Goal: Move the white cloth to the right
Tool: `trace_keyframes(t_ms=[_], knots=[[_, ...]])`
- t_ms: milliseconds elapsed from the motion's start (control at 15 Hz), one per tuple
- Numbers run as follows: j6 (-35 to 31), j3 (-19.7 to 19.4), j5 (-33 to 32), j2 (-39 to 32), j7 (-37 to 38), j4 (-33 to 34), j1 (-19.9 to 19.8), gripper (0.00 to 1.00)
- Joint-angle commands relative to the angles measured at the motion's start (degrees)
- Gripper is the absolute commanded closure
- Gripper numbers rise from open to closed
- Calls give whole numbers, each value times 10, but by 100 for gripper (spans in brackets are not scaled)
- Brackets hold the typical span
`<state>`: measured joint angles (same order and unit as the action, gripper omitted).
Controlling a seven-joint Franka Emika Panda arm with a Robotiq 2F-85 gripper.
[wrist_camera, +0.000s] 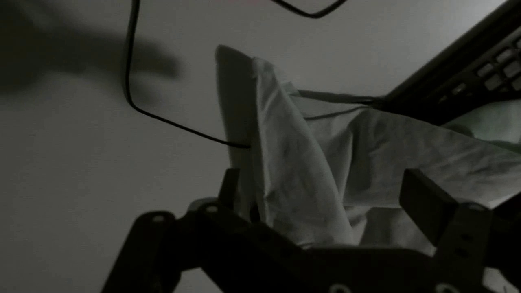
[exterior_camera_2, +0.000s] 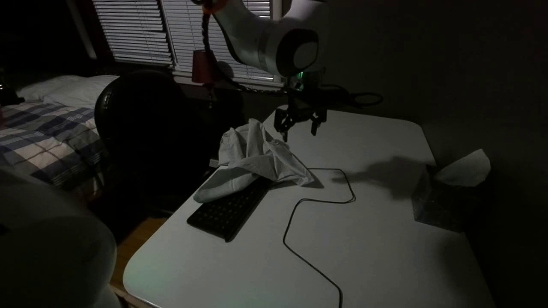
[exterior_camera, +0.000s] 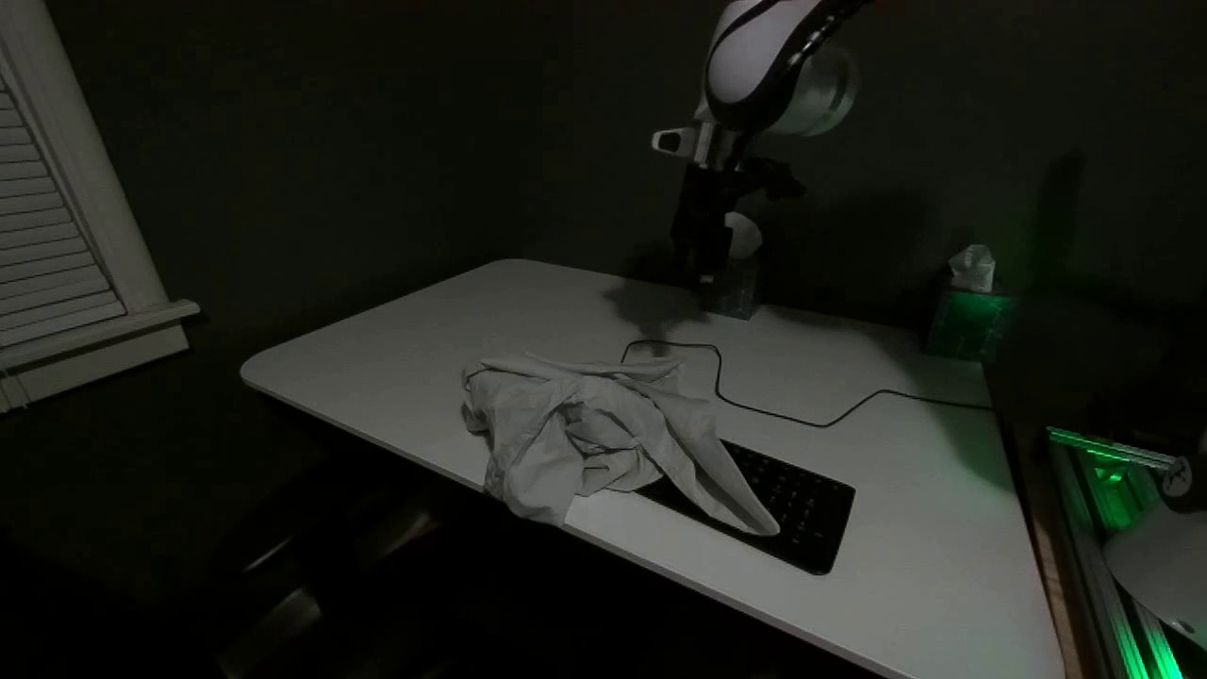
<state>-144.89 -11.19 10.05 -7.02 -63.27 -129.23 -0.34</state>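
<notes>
The white cloth (exterior_camera: 547,405) lies crumpled on the white table (exterior_camera: 377,358) near one long edge, and part of it reaches that edge. It covers one end of a black keyboard. It also shows in an exterior view (exterior_camera_2: 257,149) as a raised, folded heap. My gripper (exterior_camera_2: 299,136) is open and empty, held above the table and apart from the cloth; it also shows, dark, in an exterior view (exterior_camera: 704,269). In the wrist view the open fingers (wrist_camera: 321,183) stand wide apart, with the cloth (wrist_camera: 301,162) seen below and between them.
The black keyboard (exterior_camera: 801,500) sticks out from under the cloth. A thin black cable (exterior_camera_2: 291,222) runs across the table. Tissue boxes (exterior_camera: 971,321) (exterior_camera: 734,290) stand along the wall side. A dark chair (exterior_camera_2: 145,137) stands beside the table edge near the cloth. The room is dim.
</notes>
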Motion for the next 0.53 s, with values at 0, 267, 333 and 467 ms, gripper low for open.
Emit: trace_keyframes(t_ms=[0, 267, 333, 467], knots=[[-19, 45, 24, -69, -66, 39, -55, 0], [-14, 58, -7, -47, -24, 23, -67, 0], [-14, 59, -7, -44, -24, 23, -66, 0], [-14, 60, -6, -41, -24, 24, -66, 0]])
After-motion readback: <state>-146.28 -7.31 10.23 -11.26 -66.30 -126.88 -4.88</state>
